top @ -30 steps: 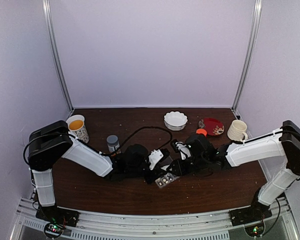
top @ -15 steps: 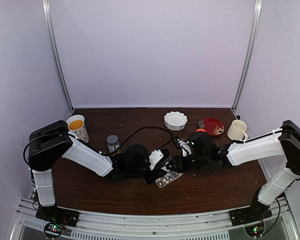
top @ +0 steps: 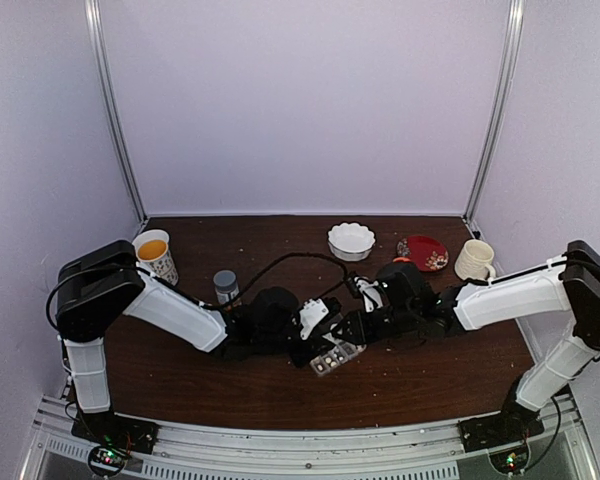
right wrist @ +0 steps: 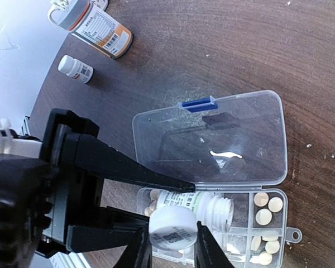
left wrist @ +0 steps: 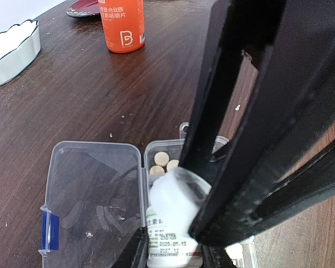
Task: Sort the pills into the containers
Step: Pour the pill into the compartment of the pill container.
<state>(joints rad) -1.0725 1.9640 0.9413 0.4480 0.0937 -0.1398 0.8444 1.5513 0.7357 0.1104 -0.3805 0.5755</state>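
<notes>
Over clear rectangular plastic organizer box (right wrist: 243,131), hinged lid open flat: left gripper (left wrist: 174,252) clamps small white plastic bottle (right wrist: 192,201), long axis horizontal, open neck toward pale tan round pills (right wrist: 262,207) in compartments; right gripper (right wrist: 172,247) pinches white round cap (right wrist: 172,226) just beside neck.

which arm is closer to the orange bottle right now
Right. The right arm extends just in front of the orange bottle, partly hiding it in the top view. The left arm extends from the opposite side and ends at the organizer box, short of the bottle.
</notes>
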